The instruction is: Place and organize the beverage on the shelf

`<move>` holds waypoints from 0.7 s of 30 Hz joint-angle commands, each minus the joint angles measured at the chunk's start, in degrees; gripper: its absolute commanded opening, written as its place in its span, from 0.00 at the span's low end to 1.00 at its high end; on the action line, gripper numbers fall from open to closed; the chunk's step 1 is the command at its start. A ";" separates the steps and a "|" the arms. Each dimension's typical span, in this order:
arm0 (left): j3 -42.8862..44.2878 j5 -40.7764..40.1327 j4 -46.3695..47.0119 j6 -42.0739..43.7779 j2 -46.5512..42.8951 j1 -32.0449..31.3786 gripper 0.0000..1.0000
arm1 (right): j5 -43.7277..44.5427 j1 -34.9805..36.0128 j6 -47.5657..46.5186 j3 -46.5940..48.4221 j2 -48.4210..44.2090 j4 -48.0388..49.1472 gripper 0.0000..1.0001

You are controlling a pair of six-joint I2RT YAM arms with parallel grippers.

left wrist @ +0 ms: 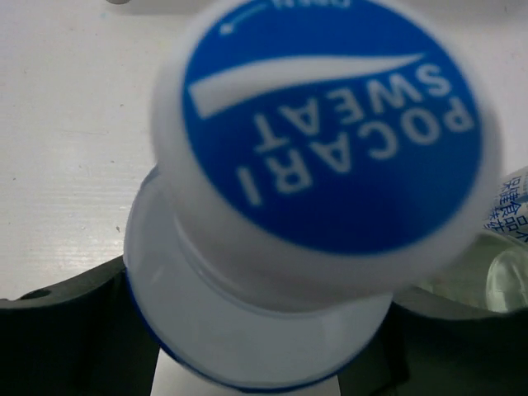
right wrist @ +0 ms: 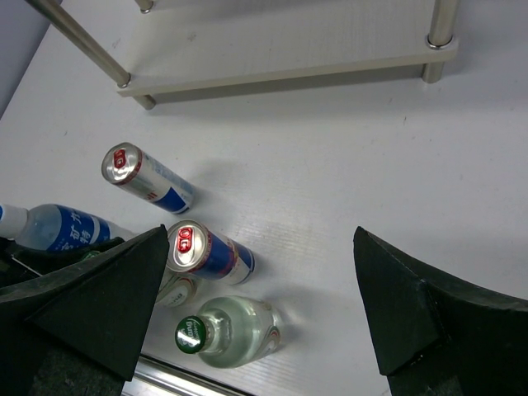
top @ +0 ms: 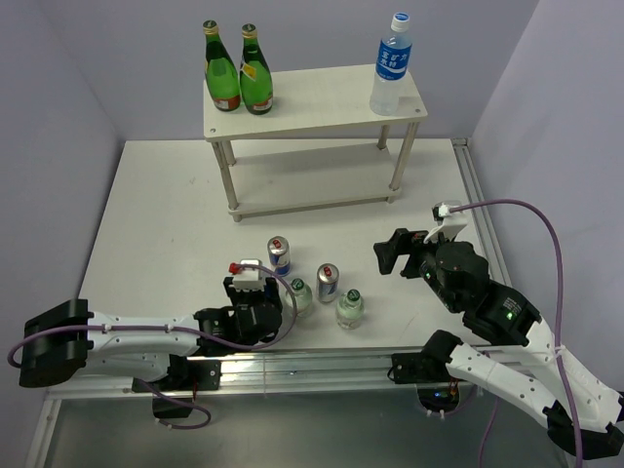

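Blue-and-white plastic filled my left wrist view: the capped top of a water bottle [left wrist: 313, 165], standing on the table [top: 166, 214] near its near edge, left of centre. The left gripper [left wrist: 260, 346] had that bottle between its fingers [left wrist: 66, 330], which were closing on both sides below the shoulder for a narrow hold. The right gripper [top: 390, 255] hung empty at the near right, spread wide.

On the shelf [top: 322, 102] at the far side stood the other water bottle [top: 392, 63] at the right end and two green glass bottles [top: 239, 73] at the left end (not mine to move). Two cans [top: 279, 255] and two small green-capped bottles [top: 349, 308] stood just right of the left gripper.

My worry was the crowding. One small bottle stood just beside the right finger and a can just beyond, so a sideways swing on lifting could topple them. The cap looked blurred, and I judged that a low hold on a tall bottle might let it lean and clip the shelf's top board.
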 commanded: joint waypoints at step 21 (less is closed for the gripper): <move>43.19 -6.79 -45.67 -3.64 -1.74 -0.72 0.00 | -0.41 0.36 2.23 -2.51 -2.25 2.86 1.00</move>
